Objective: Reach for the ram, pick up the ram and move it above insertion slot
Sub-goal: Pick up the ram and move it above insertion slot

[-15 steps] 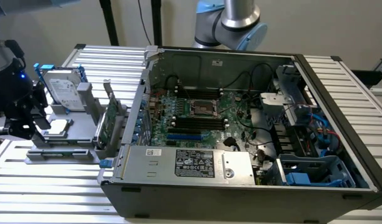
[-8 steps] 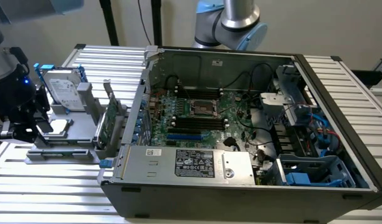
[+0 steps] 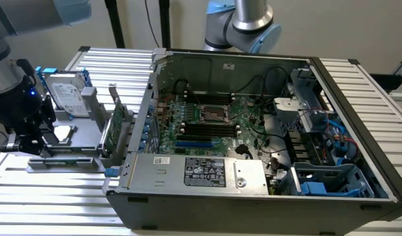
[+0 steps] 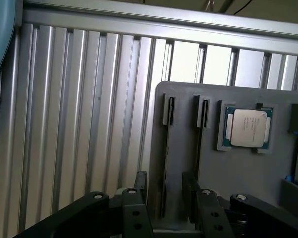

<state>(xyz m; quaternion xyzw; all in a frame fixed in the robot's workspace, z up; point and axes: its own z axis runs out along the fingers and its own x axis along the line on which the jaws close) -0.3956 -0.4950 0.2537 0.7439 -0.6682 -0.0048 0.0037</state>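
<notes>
The ram (image 3: 62,161) is a thin green strip standing on edge in the front slot of the grey holder (image 3: 83,135), at the exterior view's left. In the wrist view it appears edge-on as a narrow dark line (image 4: 164,168) in the holder's slot. My gripper (image 3: 27,146) hangs low at the holder's left end. Its two black fingers (image 4: 140,184) stand apart, one on each side of the ram's end, with a gap to it on both sides. The gripper (image 4: 165,194) is open. The motherboard's black slots (image 3: 208,129) lie inside the open computer case.
The grey holder also carries a silver hard drive (image 3: 67,93), a green expansion card (image 3: 117,130) and a processor chip (image 4: 248,128). The open computer case (image 3: 253,147) fills the middle and right. A ribbed metal table (image 4: 89,109) lies underneath. A second arm (image 3: 250,24) stands behind the case.
</notes>
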